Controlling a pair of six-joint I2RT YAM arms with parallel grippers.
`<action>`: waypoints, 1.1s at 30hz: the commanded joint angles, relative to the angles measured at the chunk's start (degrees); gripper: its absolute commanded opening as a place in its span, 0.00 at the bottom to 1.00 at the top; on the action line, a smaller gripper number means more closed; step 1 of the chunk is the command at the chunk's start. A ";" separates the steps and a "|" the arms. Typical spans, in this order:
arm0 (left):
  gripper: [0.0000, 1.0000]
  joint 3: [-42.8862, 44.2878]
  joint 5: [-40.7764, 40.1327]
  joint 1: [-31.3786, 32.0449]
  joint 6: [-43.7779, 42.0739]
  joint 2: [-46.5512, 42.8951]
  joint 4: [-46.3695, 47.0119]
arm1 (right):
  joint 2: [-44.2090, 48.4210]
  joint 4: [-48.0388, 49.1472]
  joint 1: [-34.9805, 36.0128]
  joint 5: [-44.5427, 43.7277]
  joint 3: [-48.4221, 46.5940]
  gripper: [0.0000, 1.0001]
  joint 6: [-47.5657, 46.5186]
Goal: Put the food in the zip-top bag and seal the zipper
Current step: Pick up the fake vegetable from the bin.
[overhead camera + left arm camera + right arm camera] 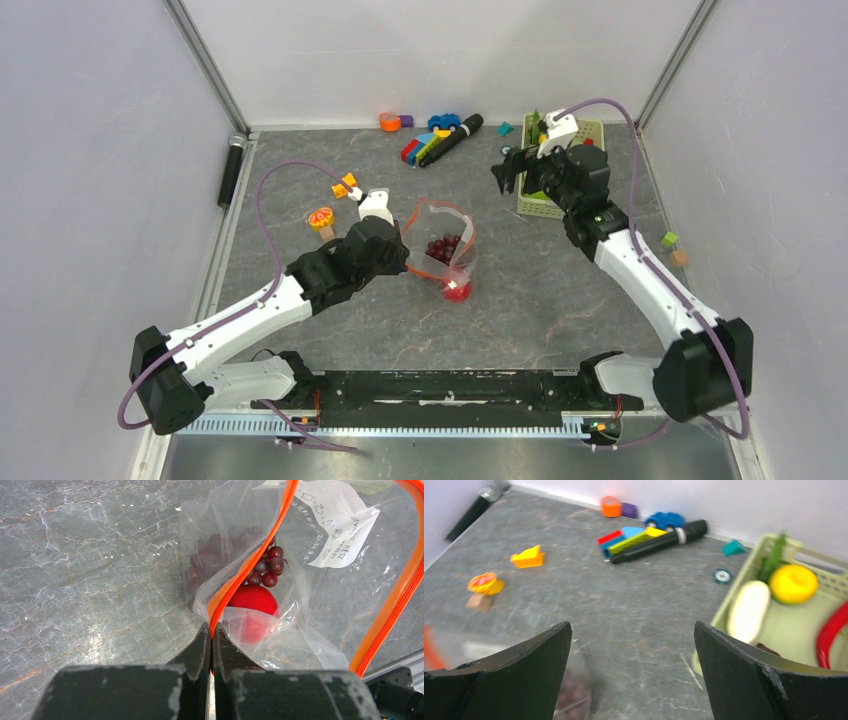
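Observation:
The clear zip-top bag point(441, 235) stands mouth-up at mid-table. My left gripper point(405, 262) is shut on its orange zipper point(248, 565) edge, jaws pinched together point(212, 628). Inside the bag lie a dark red grape bunch point(270, 566) and a red apple point(253, 599). My right gripper point(511, 172) hovers open and empty point(631, 630) between the bag and the pale green basket point(744, 566). More food lies in the basket: a white radish point(749, 610), a yellow fruit point(793, 583), a red chili point(831, 630) and something green point(774, 557).
Coloured blocks point(425, 148) and a black marker point(457, 140) lie by the back wall. An orange-slice toy point(321, 218) and an orange block point(345, 186) sit left of the bag. Two small blocks point(673, 247) lie at the right wall, and a black cylinder point(231, 170) at the left wall.

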State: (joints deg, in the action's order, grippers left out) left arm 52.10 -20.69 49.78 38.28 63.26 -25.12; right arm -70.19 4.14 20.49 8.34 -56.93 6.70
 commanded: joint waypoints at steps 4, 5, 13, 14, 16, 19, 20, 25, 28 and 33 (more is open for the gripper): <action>0.02 -0.02 1.12 -0.47 -1.67 0.11 2.42 | -15.33 3.49 -11.66 -2.74 -8.53 0.98 5.49; 0.02 -0.06 1.17 -0.47 -1.71 0.27 2.52 | -18.11 3.55 -12.82 -3.31 -10.42 0.98 4.58; 0.02 0.74 1.50 -0.65 -1.82 2.47 2.71 | -38.26 1.56 -18.69 -1.69 -25.88 0.98 3.60; 0.02 0.96 1.65 -0.75 -1.95 2.75 2.62 | -39.77 1.99 -18.96 -2.15 -26.94 0.98 3.25; 0.02 1.23 1.80 -0.81 -2.16 3.34 2.47 | -42.64 2.18 -19.26 -2.91 -28.41 0.98 2.90; 0.02 1.49 1.70 -0.91 -2.24 3.86 2.27 | -45.20 3.80 -19.44 -3.51 -28.19 0.98 2.26; 0.02 1.43 1.63 -0.96 -2.24 3.91 2.17 | -45.75 4.56 -19.56 -3.85 -27.66 0.98 2.14; 0.02 1.47 2.68 -1.01 -1.74 4.05 2.71 | -48.14 8.31 -19.74 -3.16 -25.82 0.98 1.67; 0.02 1.69 2.92 -1.00 -1.49 4.54 2.78 | -49.90 8.82 -19.88 -3.03 -26.34 0.98 2.60; 0.02 1.96 3.31 -1.02 -1.48 5.07 2.78 | -52.44 8.78 -19.88 -3.49 -27.01 0.98 3.35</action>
State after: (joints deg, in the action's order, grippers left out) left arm 52.12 -18.13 49.12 38.09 67.81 -23.86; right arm -120.60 10.35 0.80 5.17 -82.65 9.32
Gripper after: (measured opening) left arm 0.043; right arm 0.979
